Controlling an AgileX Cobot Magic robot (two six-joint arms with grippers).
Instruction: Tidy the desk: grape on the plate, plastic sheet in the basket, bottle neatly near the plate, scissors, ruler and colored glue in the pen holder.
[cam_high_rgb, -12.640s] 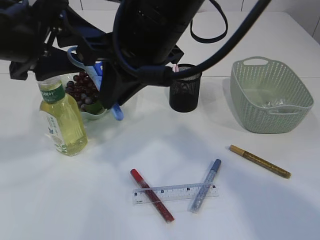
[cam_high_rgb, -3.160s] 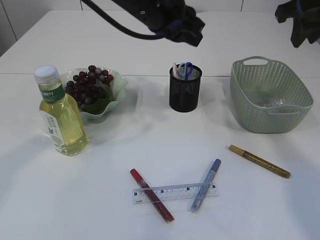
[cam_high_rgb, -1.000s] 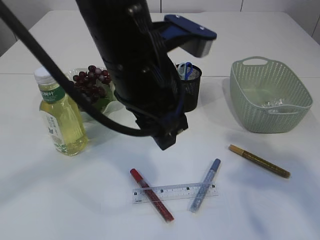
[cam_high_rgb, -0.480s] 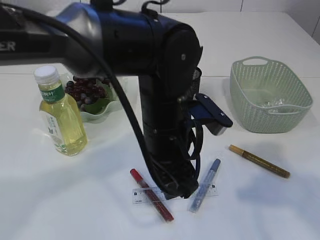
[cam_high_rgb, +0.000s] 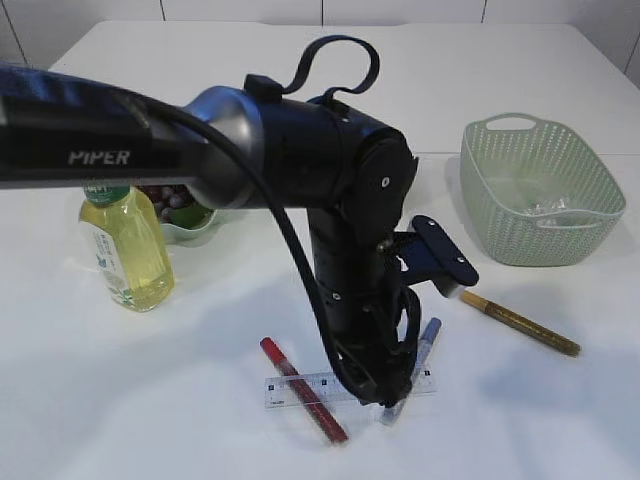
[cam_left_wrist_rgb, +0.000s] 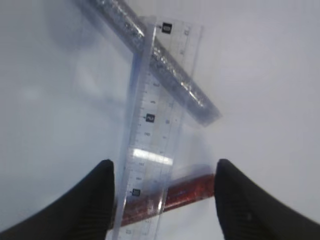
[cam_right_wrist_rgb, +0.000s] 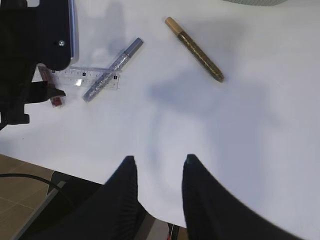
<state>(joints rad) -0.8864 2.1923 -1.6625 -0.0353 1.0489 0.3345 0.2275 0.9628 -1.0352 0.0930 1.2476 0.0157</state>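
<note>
Step in hand, I'd say: ruler pickup. L gripper (cam_left_wrist_rgb: 162, 197) is spread, fingers either side of the clear ruler (cam_left_wrist_rgb: 150, 150), nothing pinched yet. Ruler lies flat on the white surface (cam_high_rgb: 150, 400), over a red glue pen (cam_left_wrist_rgb: 180, 196) and a blue glue pen (cam_left_wrist_rgb: 165, 65). Next: lower, close on ruler edges w/o catching the pens. R gripper (cam_right_wrist_rgb: 156, 172) hangs partly spread, empty. Farther back: gold glue pen (cam_high_rgb: 520, 323), bottle (cam_high_rgb: 125, 250), basket (cam_high_rgb: 540, 190).
</note>
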